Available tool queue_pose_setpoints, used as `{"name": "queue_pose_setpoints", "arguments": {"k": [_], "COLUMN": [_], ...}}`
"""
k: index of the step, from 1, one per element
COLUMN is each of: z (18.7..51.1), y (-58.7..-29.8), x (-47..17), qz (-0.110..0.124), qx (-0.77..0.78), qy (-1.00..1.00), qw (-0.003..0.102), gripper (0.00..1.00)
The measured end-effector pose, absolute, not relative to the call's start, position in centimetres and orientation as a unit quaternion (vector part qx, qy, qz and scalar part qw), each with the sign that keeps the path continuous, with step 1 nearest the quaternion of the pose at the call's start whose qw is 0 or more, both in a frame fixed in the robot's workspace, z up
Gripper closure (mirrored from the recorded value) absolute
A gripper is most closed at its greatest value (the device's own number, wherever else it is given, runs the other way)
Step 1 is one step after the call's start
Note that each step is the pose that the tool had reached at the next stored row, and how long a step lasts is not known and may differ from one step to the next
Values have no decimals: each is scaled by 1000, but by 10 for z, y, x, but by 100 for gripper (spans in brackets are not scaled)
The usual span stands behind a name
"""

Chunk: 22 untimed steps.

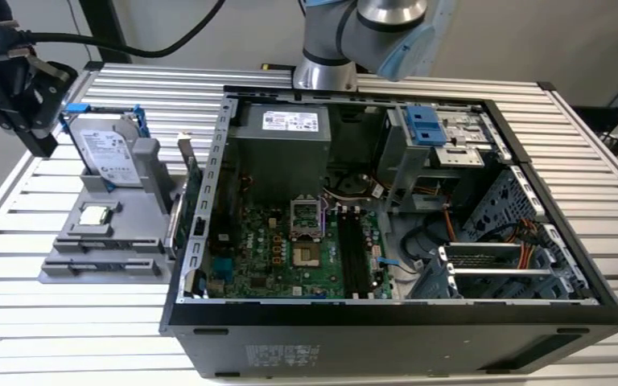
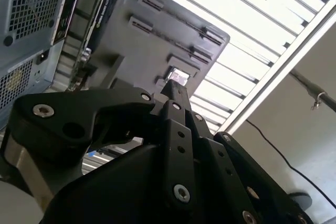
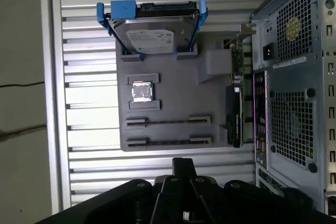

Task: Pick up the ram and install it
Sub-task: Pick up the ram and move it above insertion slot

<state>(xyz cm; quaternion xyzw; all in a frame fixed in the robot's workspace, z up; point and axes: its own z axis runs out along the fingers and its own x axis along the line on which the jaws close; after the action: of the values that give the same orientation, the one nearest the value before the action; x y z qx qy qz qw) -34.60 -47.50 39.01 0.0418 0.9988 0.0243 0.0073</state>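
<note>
Gripper (image 1: 41,141) is hanging high at the exterior view's far left, up beyond the back corner of the grey fixture tray (image 3: 173,98). Its fingertips (image 3: 184,165) are pressing together with nothing between them, as far as both wrist views let me judge.

Moving rightward, the hard drive (image 1: 105,149) is standing upright at the tray's back and the CPU chip (image 1: 94,215) is lying flat in front of it. The two long slotted holders (image 3: 168,121) are showing just a thin dark line each. A graphics card (image 1: 186,189) is standing on edge between the tray and the computer case (image 1: 395,310).

On the tray, the ram seems to be sitting in the long slotted holders. It is reading as a long dark bar, its long axis running from the tray's left side toward the case. That is my judgement, not a certainty. So it is lying well apart from the gripper, off to the exterior view's right and lower.

The first wrist view is looking down on the tray and the case's perforated rear panel (image 3: 294,77), while the exterior view is giving the board itself.
</note>
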Motion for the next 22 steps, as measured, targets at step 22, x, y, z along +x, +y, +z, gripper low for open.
{"name": "queue_pose_setpoints", "arguments": {"k": [22], "z": [390], "y": [-475], "x": [-346], "qz": [25], "qx": [-34], "qy": [999], "qw": [5], "gripper": [100]}}
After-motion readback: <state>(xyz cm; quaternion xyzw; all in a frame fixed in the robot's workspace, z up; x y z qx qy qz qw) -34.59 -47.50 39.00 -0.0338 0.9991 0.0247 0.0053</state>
